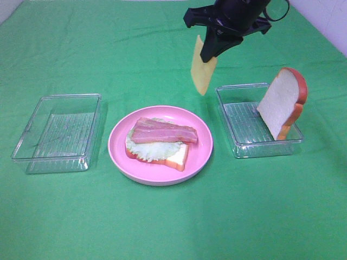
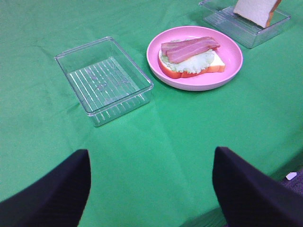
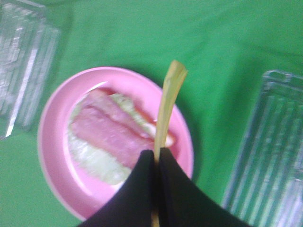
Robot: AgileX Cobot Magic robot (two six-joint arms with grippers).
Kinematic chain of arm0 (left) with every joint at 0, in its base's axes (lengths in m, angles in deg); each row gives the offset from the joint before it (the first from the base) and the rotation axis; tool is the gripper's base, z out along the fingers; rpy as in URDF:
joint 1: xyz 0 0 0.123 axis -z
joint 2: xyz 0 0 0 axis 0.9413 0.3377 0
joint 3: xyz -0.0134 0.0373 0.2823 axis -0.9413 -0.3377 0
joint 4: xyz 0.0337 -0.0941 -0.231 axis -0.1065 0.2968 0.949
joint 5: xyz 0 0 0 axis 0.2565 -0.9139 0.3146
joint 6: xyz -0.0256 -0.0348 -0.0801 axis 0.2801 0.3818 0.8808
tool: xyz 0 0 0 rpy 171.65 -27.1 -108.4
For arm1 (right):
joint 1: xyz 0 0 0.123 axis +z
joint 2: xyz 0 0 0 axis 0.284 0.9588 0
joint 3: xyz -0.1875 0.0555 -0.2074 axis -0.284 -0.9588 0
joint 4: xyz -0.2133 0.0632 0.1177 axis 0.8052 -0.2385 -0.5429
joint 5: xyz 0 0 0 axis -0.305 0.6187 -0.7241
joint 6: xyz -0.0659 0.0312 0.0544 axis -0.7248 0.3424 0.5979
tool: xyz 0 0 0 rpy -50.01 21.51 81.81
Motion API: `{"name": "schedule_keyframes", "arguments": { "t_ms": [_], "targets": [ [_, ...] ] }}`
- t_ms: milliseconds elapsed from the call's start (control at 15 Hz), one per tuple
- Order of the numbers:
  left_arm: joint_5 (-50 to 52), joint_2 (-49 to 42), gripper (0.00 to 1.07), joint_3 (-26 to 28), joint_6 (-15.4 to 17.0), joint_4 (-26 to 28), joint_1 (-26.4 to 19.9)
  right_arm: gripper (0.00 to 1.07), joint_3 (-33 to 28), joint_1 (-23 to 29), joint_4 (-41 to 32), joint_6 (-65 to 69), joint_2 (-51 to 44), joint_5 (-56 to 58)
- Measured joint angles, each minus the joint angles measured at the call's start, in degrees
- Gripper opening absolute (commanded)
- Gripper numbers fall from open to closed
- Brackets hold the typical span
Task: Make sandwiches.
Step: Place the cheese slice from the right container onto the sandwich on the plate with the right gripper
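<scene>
**High view.** The right gripper (image 1: 212, 54) hangs above and behind the pink plate (image 1: 116, 145). Its jaws are clenched on the top edge of a yellow cheese slice (image 1: 203, 73), which dangles clear of everything. On the plate lies a bread slice (image 1: 178, 157) topped with lettuce (image 1: 154, 150) and bacon (image 1: 162, 131). Just right of the plate, a clear tray (image 1: 238, 149) holds a second bread slice (image 1: 282, 100), propped up on edge at the tray's outer end. Left of the plate sits another clear tray (image 1: 27, 157). A narrow strip of green cloth (image 1: 173, 227) separates the plate from each tray, and broad bare cloth lies in front of the plate.

**Left wrist view.** The left gripper (image 2: 151, 189) is spread wide with nothing between its jaws. It is over bare cloth, well apart from the plate.

**Right wrist view.** This picture is blurred. The dark fingertips are pressed together on the cheese, seen edge-on. The plate with its bacon and lettuce lies beyond them.
</scene>
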Motion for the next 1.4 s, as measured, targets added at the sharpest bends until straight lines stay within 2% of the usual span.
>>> {"name": "schedule_keyframes", "arguments": {
  "t_ms": [333,467,600,800,933,1067,1133,1400],
  "targets": [
    [0.00,0.00,0.69,0.00,0.00,0.00,0.00,0.00,0.00,2.35,-20.28,-11.40,4.70,6.82],
    [0.00,0.00,0.69,0.00,0.00,0.00,0.00,0.00,0.00,5.56,-22.52,-11.69,9.57,6.93],
    [0.00,0.00,0.69,0.00,0.00,0.00,0.00,0.00,0.00,6.53,-22.80,-11.00,13.01,6.53],
    [0.00,0.00,0.69,0.00,0.00,0.00,0.00,0.00,0.00,6.65,-17.88,-6.36,15.24,1.26],
    [0.00,0.00,0.69,0.00,0.00,0.00,0.00,0.12,0.00,6.65,-13.92,-2.86,15.18,-1.20],
    [0.00,0.00,0.69,0.00,0.00,0.00,0.00,0.45,0.00,6.65,-9.40,0.11,15.18,-2.06],
    [0.00,0.00,0.69,0.00,0.00,0.00,0.00,0.66,0.00,6.65,-7.16,1.78,15.18,-2.06],
    [0.00,0.00,0.69,0.00,0.00,0.00,0.00,0.68,0.00,6.65,1.83,5.50,13.35,0.11]
  ]
}}
